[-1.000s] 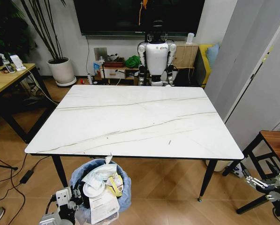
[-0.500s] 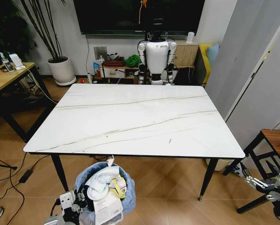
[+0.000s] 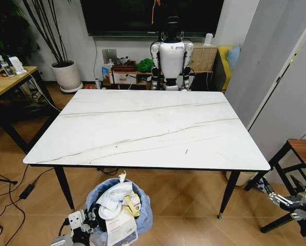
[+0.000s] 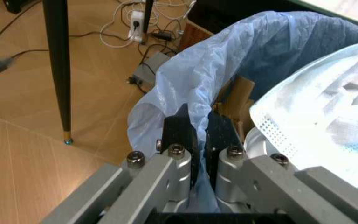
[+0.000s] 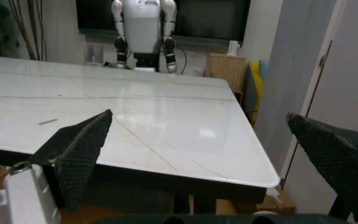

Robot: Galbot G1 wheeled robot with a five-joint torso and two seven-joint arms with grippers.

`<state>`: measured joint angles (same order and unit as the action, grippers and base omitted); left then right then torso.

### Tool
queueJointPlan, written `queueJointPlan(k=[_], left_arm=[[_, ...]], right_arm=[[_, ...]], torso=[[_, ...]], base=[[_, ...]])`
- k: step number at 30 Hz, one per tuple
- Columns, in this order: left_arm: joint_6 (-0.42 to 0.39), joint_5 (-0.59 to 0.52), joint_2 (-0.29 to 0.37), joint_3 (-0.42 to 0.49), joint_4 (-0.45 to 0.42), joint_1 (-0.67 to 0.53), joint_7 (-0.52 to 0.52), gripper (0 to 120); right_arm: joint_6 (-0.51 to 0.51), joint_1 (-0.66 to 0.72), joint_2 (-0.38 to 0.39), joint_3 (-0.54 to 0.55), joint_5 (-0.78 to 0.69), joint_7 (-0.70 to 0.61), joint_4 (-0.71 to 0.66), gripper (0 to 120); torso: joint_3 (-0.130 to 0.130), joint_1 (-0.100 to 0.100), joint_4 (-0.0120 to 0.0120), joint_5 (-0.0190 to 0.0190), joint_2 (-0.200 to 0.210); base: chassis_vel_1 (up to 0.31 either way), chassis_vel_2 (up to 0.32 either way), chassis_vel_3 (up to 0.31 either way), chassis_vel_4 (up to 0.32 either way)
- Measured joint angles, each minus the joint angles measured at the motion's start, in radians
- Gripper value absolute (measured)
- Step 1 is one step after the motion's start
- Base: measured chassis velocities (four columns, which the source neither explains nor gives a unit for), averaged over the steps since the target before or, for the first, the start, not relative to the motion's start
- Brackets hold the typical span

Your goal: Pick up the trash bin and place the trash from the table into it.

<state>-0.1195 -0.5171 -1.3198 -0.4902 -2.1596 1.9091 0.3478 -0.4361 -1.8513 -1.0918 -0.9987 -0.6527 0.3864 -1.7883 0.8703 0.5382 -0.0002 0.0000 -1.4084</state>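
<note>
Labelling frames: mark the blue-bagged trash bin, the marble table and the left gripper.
blue-bagged trash bin (image 3: pixel 142 214), head view, bag rim.
white marble table (image 3: pixel 142 128), head view, bare top.
left gripper (image 4: pixel 199 133), left wrist view, between fingertips.

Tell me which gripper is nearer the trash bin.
Left. The left gripper is clamped on the trash bin at its bag-lined rim; the right gripper hangs open, far off past the table's corner.

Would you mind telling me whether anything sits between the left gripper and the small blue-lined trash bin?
Nothing visible does: the left gripper is shut directly on the crinkled light-blue bag at the rim of the small round trash bin, which is packed with mixed trash.
</note>
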Motion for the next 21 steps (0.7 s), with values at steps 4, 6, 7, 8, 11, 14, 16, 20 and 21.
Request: queueJointPlan(k=[4, 6, 7, 8, 11, 14, 16, 20, 21], left_arm=[[0.000, -0.003, -0.001, 0.000, 0.014, -0.005, -0.001, 0], [0.000, -0.003, 0.000, 0.000, 0.023, -0.008, -0.001, 0], [0.000, -0.003, 0.000, 0.000, 0.023, -0.008, -0.001, 0], [0.000, -0.005, 0.001, 0.000, 0.026, -0.010, -0.002, 0], [-0.001, -0.010, 0.003, -0.001, 0.032, -0.015, -0.003, 0], [-0.002, -0.013, 0.004, -0.003, 0.034, -0.017, -0.003, 0], [-0.004, -0.015, 0.004, -0.003, 0.035, -0.019, -0.003, 0], [-0.004, -0.023, 0.002, -0.004, 0.042, -0.023, -0.007, 0], [-0.004, -0.024, 0.001, -0.004, 0.043, -0.023, -0.007, 0]], right_arm=[[0.000, 0.000, 0.000, 0.000, 0.000, 0.000, 0.000, 100], [0.000, 0.000, 0.000, 0.000, 0.000, 0.000, 0.000, 100], [0.000, 0.000, 0.000, 0.000, 0.000, 0.000, 0.000, 100], [0.000, 0.000, 0.000, 0.000, 0.000, 0.000, 0.000, 100], [0.000, 0.000, 0.000, 0.000, 0.000, 0.000, 0.000, 100], [0.000, 0.000, 0.000, 0.000, 0.000, 0.000, 0.000, 100], [0.000, 0.000, 0.000, 0.000, 0.000, 0.000, 0.000, 100], [0.000, 0.000, 0.000, 0.000, 0.000, 0.000, 0.000, 100], [0.000, 0.000, 0.000, 0.000, 0.000, 0.000, 0.000, 100]], torso=[[-0.017, -0.014, 0.0000, 0.0000, 0.032], [-0.025, -0.021, 0.0000, 0.0000, 0.046], [-0.025, -0.021, 0.0000, 0.0000, 0.046], [-0.029, -0.024, 0.0000, 0.0000, 0.053], [-0.039, -0.032, 0.0000, 0.0000, 0.071], [-0.046, -0.038, 0.0000, 0.0000, 0.084], [-0.053, -0.044, 0.0000, 0.0000, 0.097], [-0.068, -0.057, 0.0001, 0.0000, 0.125], [-0.069, -0.058, 0.0001, 0.0000, 0.127]], base=[[0.000, 0.000, 0.000, 0.000], [0.000, 0.000, 0.000, 0.000], [0.000, 0.000, 0.000, 0.000], [0.000, 0.000, 0.000, 0.000], [0.000, 0.000, 0.000, 0.000], [0.000, 0.000, 0.000, 0.000], [0.000, 0.000, 0.000, 0.000], [0.000, 0.000, 0.000, 0.000], [0.000, 0.000, 0.000, 0.000]])
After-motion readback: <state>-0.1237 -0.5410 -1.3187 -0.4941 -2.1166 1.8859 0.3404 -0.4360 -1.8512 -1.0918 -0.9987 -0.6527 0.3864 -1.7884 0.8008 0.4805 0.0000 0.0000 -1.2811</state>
